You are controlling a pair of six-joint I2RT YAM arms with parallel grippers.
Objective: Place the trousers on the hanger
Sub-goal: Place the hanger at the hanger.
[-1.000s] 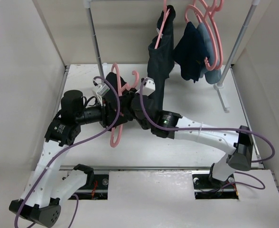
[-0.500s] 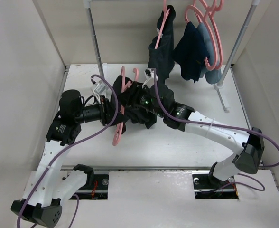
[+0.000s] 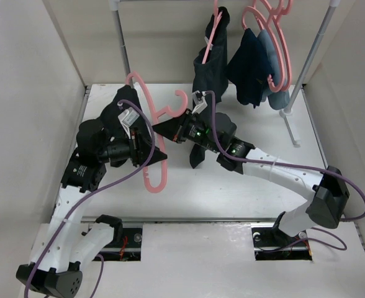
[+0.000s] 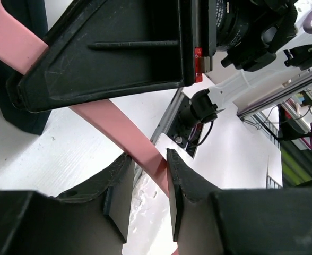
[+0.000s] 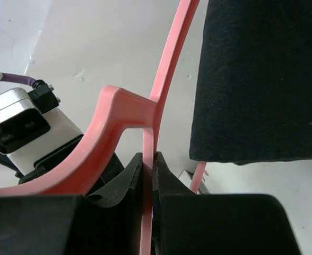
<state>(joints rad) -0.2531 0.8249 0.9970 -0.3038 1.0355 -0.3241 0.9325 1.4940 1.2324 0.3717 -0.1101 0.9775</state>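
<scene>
The pink hanger [image 3: 156,179] is held off the table between both grippers, its hook [image 3: 181,98] pointing right. My left gripper [image 3: 150,153] is shut on its lower bar [image 4: 119,119]; the bar crosses between the tips [image 4: 148,156]. My right gripper [image 3: 181,131] is shut on a thin bar near the hook [image 5: 166,69], fingers [image 5: 148,159] tight on it. The black trousers [image 3: 116,112] bunch over the hanger's left shoulder and my left wrist. The end of the black garment on the rail hangs under my right wrist. Black cloth also shows in the left wrist view [image 4: 7,79].
A rail at the back holds a black garment on a pink hanger [image 3: 210,65], navy and pale-blue clothes [image 3: 257,68], and spare pink hangers [image 3: 275,25]. Rack posts stand at back left [image 3: 123,49] and right [image 3: 310,62]. Walls close in on both sides.
The hanger has swung up and left, its shoulder now high at the back left. The black cloth has shifted left onto my left wrist. My right gripper has turned and risen slightly.
</scene>
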